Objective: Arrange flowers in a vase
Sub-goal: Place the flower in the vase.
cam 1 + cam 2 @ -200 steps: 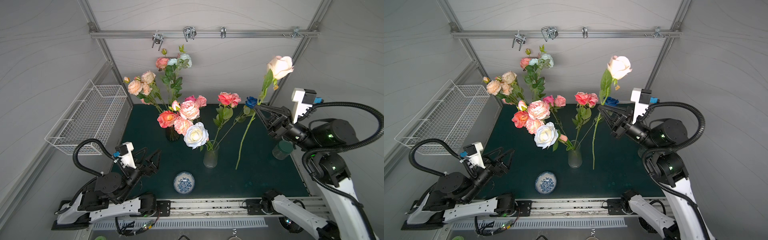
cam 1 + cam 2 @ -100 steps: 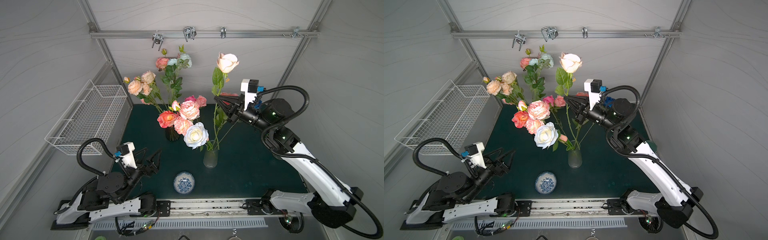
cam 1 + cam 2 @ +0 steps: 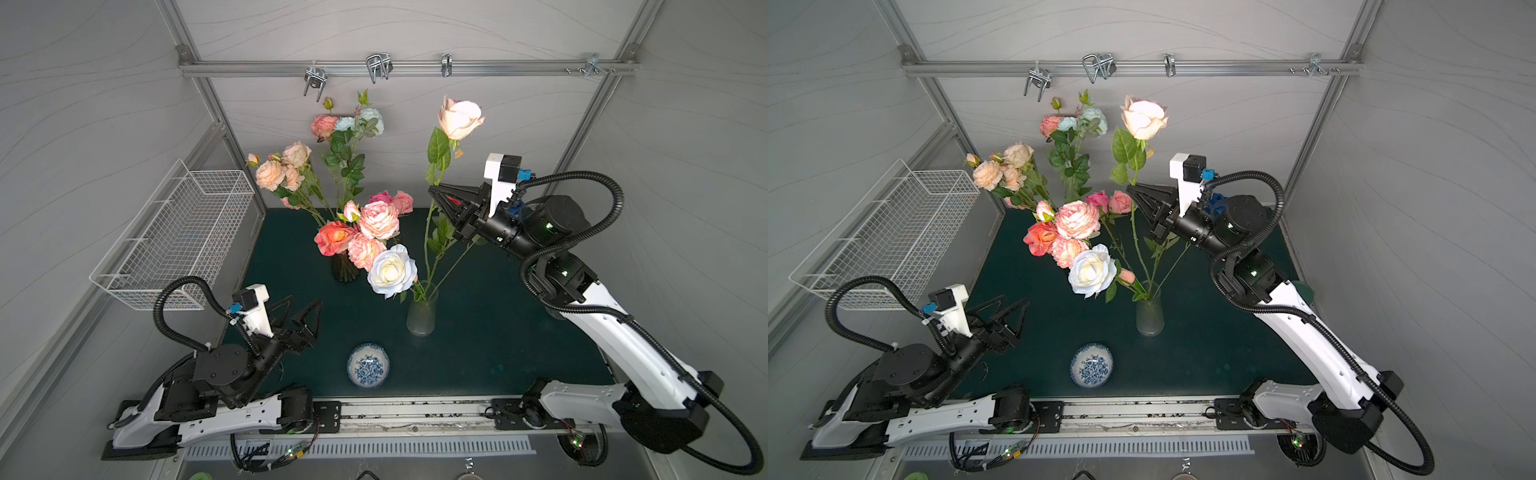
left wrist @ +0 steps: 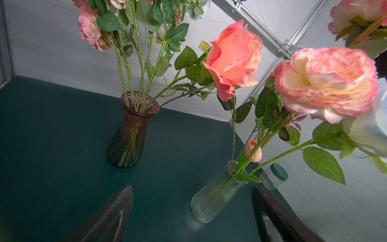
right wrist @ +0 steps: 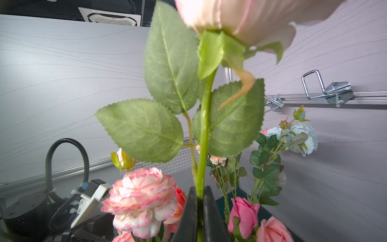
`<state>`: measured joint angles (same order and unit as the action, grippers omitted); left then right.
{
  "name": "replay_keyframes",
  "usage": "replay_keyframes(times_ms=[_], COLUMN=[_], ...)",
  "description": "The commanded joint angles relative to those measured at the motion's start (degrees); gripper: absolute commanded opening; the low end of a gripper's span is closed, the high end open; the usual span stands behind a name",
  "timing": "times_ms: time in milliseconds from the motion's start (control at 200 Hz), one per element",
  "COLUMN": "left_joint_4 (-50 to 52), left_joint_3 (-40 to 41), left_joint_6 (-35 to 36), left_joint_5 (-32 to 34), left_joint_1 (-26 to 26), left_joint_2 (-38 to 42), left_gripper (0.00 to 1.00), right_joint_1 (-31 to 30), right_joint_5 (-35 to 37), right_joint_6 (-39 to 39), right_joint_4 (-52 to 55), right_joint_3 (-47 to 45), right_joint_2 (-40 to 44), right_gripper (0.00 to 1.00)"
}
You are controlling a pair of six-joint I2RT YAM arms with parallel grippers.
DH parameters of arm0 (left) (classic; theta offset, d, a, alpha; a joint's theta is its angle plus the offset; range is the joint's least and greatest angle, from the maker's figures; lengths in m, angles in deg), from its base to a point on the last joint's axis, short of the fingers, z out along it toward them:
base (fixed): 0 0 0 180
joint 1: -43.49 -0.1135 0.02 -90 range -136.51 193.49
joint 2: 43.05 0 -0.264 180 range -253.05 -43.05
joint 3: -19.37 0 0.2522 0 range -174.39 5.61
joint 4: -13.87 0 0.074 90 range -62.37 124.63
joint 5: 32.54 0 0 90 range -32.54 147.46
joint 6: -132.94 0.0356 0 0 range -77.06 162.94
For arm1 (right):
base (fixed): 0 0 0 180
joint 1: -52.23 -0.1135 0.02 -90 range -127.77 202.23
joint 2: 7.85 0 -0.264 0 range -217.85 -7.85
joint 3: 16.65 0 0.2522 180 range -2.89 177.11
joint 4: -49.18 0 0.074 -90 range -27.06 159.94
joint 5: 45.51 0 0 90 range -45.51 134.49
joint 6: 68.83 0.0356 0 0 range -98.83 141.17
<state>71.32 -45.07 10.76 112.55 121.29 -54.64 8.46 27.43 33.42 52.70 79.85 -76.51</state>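
Two glass shapes: ribbed clear cylinder vase, fluted dark waisted vase.

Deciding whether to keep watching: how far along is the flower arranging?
Done: dark ribbed glass vase and clear ribbed glass vase both hold roses. In hand: right gripper is shut on the stem of the peach rose, lower end at the clear vase's mouth. Remaining: seating and releasing it. Left gripper is open, empty.

The clear glass vase is finely ribbed and shiny; at its ten o'clock the smoky glass vase is fluted. Matt green mat, cloth-like flowers, glossy glazed bowl at seven.
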Motion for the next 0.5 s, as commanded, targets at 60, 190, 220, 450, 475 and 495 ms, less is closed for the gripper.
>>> replay_keyframes(times_ms=[60, 190, 220, 450, 475, 495], left_joint_4=[-0.59, -0.82, -0.79, -0.53, -0.61, -0.61], left_joint_3=[-1.14, -1.0, -1.04, -1.15, -1.1, -1.14], left_joint_6=[-1.09, -1.13, -1.13, -1.62, -1.57, -1.57], left_joint_5=[1.63, 1.5, 1.41, 1.15, 1.13, 1.16], left_joint_1=[0.07, 0.09, 0.1, 0.14, 0.12, 0.14], left_joint_2=[0.73, 0.43, 0.35, 0.3, 0.22, 0.14], left_gripper=[0.91, 0.91, 0.91, 0.91, 0.91, 0.91], right_joint_1=[-0.04, -0.08, -0.08, -1.06, -1.22, -1.23], right_joint_5=[0.7, 1.11, 1.14, 2.45, 2.46, 2.53], right_joint_6=[0.37, 0.36, 0.32, -1.02, -1.21, -1.3], right_joint_4=[-2.38, -2.74, -2.47, -2.22, -2.24, -2.25], right_joint_3=[-6.46, -11.08, -11.97, -22.5, -23.57, -24.45], right_joint_2=[3.13, 4.67, 5.13, 8.75, 8.93, 9.05], right_gripper=[0.0, 0.0, 0.0, 0.0, 0.0, 0.0])
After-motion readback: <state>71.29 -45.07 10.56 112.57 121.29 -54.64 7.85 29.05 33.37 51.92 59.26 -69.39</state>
